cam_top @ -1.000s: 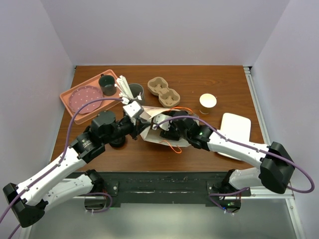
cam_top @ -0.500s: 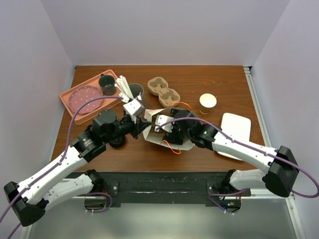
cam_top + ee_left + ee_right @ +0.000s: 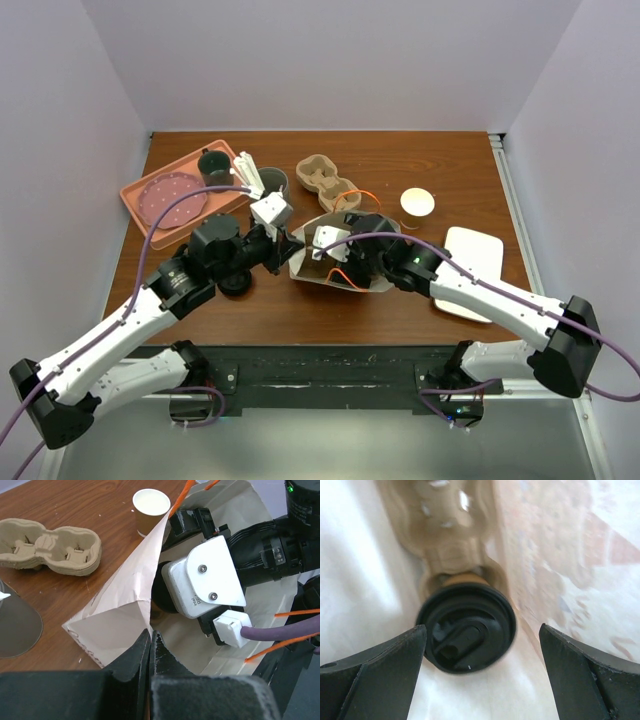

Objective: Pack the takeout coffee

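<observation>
Since a second ago the paper bag (image 3: 117, 612) has lifted into a rounder, open mouth, and the right arm has risen a little inside it. At the left, the left gripper (image 3: 150, 641) is pinched tight on the bag's near edge. Inside the bag, the right gripper (image 3: 481, 630) has its fingers spread wide and holds nothing. It faces the black-lidded takeout coffee (image 3: 465, 632), which sits in a cardboard carrier (image 3: 445, 535). Farther right, a lidless cup (image 3: 418, 202) stands on the table (image 3: 450, 160).

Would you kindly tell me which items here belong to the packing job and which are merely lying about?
Job: paper bag; lidded takeout coffee inside it; its carrier; left end effector; right end effector.
Lying about: spare carrier; open cup; pink tray; dark mug; utensil tumbler; white tray.
</observation>
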Tool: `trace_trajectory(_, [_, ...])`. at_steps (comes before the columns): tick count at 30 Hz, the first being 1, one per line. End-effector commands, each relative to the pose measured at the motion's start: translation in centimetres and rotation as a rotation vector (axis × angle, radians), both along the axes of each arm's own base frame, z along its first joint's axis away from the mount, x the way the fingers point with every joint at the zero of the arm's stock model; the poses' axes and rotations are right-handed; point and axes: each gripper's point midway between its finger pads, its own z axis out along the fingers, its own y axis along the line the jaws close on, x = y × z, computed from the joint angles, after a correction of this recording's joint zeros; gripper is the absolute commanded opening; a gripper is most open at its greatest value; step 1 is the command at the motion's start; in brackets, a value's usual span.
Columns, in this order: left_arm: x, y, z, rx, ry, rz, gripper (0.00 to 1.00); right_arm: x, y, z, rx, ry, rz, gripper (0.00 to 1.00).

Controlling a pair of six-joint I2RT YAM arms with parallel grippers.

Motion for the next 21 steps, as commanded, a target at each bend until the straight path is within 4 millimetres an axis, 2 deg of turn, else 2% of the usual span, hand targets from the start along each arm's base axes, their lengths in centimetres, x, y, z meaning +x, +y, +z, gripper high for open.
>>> trace_trajectory(1, [0.5, -0.2, 2.8, -0.046, -0.027, 0.015, 0.0, 0.6, -0.5, 3.4, 0.03, -0.061, -0.02, 0.99])
trace_trajectory(11, [0.5, -0.2, 2.4, -0.047, 0.032, 0.039, 0.04, 0.3, -1.4, 4.9, 0.033, -0.063, -0.042, 0.99])
trace_trajectory(16, [0.7, -0.3, 2.0, -0.049, 0.064, 0.056, 0.06, 0.5, -1.2, 6.6, 0.083, -0.076, -0.061, 0.99])
trace_trajectory(21, [0.8, -0.3, 2.0, -0.063, 0.091, 0.077, 0.1, 0.4, -0.4, 9.6, 0.199, -0.091, -0.079, 0.99])
